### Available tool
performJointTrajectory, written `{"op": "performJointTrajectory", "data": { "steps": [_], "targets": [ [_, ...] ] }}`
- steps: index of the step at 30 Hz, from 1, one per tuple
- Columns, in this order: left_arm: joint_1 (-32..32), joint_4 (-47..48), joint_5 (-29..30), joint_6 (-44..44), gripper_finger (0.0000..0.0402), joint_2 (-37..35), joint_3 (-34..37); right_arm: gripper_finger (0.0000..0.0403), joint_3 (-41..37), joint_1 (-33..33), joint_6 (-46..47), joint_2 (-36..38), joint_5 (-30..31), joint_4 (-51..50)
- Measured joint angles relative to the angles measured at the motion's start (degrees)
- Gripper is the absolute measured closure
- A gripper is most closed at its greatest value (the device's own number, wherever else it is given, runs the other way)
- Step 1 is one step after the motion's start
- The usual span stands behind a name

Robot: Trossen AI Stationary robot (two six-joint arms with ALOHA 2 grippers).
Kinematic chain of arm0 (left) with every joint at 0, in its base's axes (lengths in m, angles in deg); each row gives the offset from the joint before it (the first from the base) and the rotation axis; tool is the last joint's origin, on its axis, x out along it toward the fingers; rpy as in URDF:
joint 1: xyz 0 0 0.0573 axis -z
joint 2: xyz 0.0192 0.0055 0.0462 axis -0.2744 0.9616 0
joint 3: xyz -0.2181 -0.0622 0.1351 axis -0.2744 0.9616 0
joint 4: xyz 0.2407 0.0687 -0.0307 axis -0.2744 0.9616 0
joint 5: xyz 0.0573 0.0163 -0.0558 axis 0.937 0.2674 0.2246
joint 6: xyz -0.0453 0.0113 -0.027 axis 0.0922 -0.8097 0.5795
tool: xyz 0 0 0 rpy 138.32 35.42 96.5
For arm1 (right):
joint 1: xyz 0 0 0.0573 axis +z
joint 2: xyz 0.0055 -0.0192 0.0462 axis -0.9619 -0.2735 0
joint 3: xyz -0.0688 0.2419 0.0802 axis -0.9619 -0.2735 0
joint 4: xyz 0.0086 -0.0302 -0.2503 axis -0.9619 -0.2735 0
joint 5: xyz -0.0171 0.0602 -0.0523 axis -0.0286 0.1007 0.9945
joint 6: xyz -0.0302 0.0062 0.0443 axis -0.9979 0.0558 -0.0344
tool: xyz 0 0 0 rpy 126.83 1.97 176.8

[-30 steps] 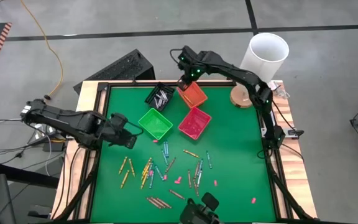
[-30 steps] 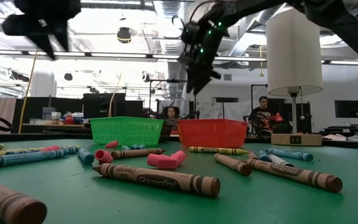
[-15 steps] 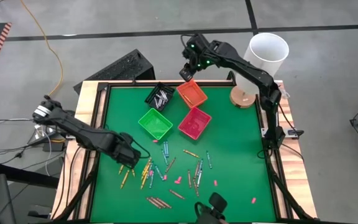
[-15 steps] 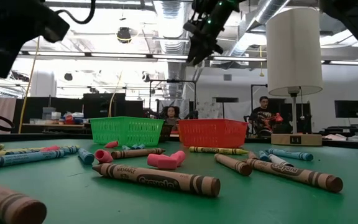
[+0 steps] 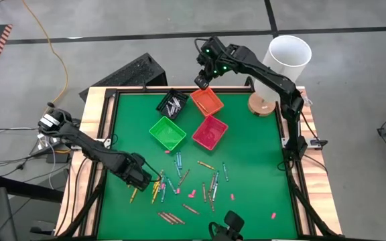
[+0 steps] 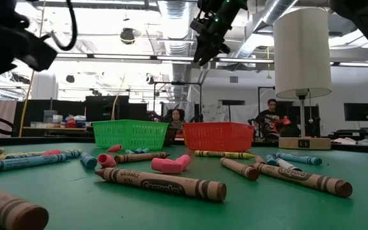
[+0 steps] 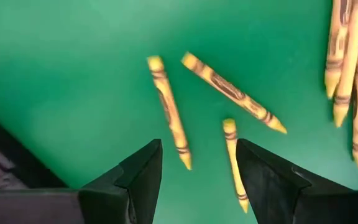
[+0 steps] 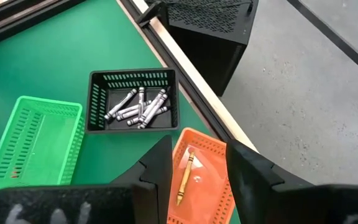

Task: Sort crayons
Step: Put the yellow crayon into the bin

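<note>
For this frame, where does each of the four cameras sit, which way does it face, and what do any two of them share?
High view: overhead, looking straight down; both arms show.
Low view: table height, facing the room; right gripper overhead.
Left wrist view: above yellow crayons; left gripper open.
Right wrist view: above the orange bin, one yellow crayon inside; right gripper open.
Shared: the green bin shows in high, low and right wrist views.

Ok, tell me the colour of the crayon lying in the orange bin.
Yellow. The crayon in the orange bin shows best in the right wrist view.
</note>
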Motion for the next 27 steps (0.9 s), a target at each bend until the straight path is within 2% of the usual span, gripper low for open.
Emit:
{"op": "performJointTrajectory", "data": {
  "steps": [4, 7, 17, 21, 27],
  "targets": [
    [1.18, -5.30, -1.16, 2.25, 0.0207, 0.07, 3.99, 0.0259, 0.00, 0.25, 0.13, -0.02, -0.09, -0.09],
    [1.85, -5.78, -1.49, 5.15, 0.0207, 0.07, 6.48, 0.0259, 0.00, 0.61, 0.14, -0.02, -0.08, -0.07],
    [2.16, -13.21, -2.72, 4.23, 0.0211, 0.44, 11.03, 0.0259, 0.00, 1.72, 0.15, -0.04, -0.12, -0.45],
    [2.10, -13.57, -4.01, 3.56, 0.0239, 0.59, 11.92, 0.0259, 0.00, 1.75, 0.17, -0.07, -0.11, -0.89],
    [2.10, -12.97, -3.39, 2.66, 0.0319, 0.52, 11.97, 0.0259, 0.00, 1.75, 0.19, -0.07, -0.11, -1.55]
  ]
}}
